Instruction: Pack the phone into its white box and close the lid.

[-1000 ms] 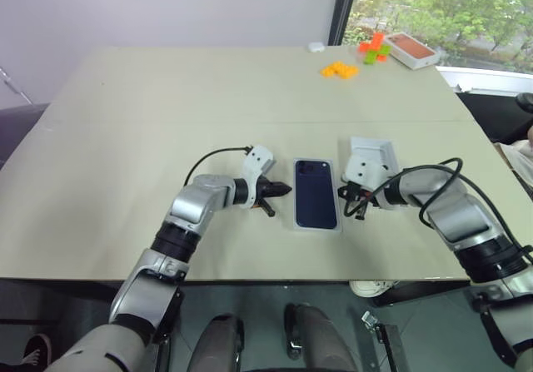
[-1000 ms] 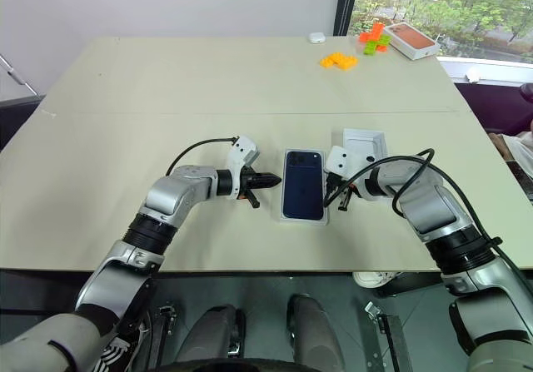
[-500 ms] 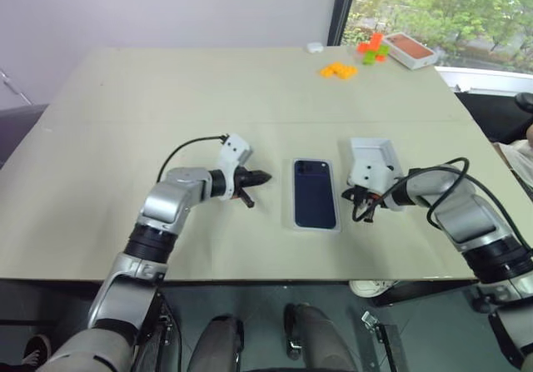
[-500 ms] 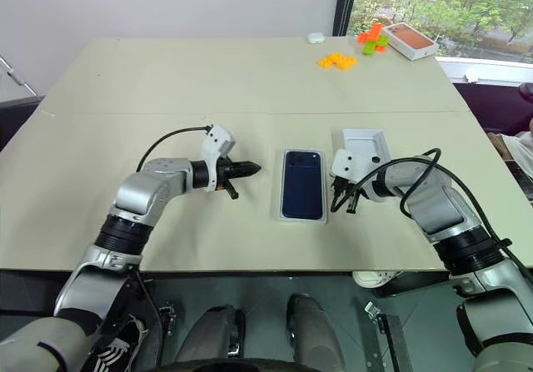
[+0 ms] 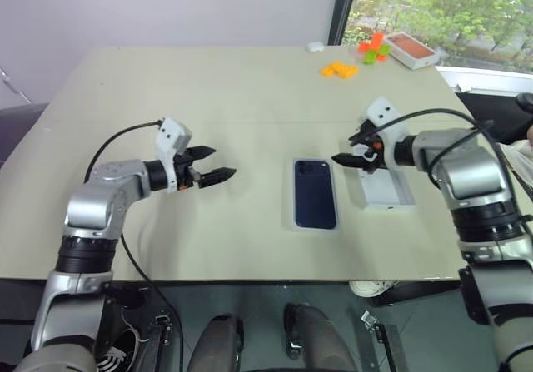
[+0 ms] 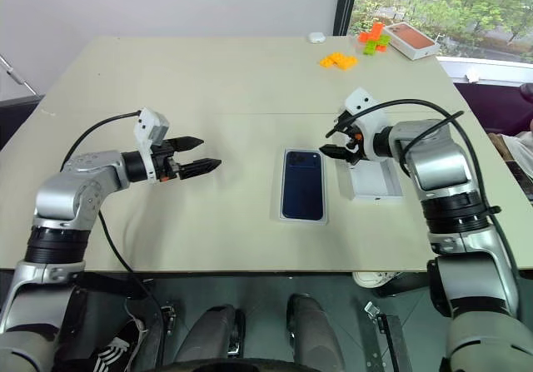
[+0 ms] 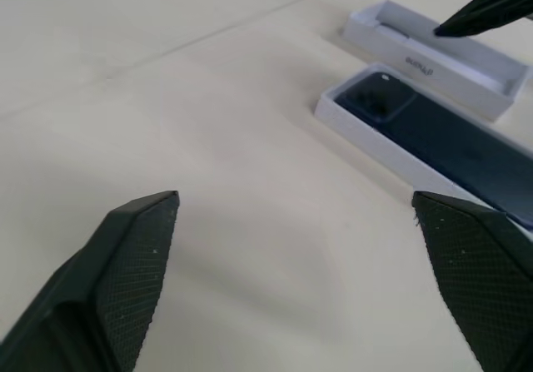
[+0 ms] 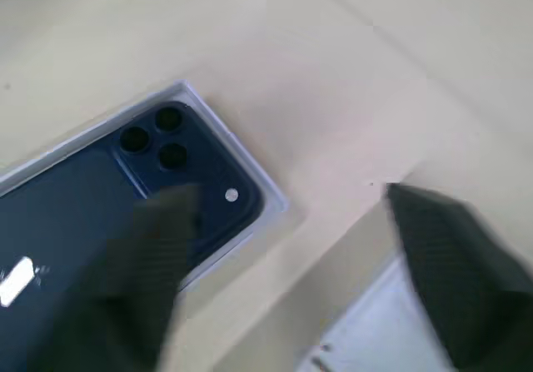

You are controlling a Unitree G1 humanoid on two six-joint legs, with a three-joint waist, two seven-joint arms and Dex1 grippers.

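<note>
Navy phone [image 5: 315,193], camera cluster up, lies inside white box [image 5: 295,220]. Open lid [image 5: 388,192] beside it. Left gripper [image 5: 215,163] and right gripper [image 5: 346,157] spread wide, empty.

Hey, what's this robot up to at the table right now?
It is packing a phone. The phone already lies face down in the white box at the middle of the table. The lid sits open side up just beside it, not yet on. The left gripper and the right gripper both hang open above the table, holding nothing.
</note>
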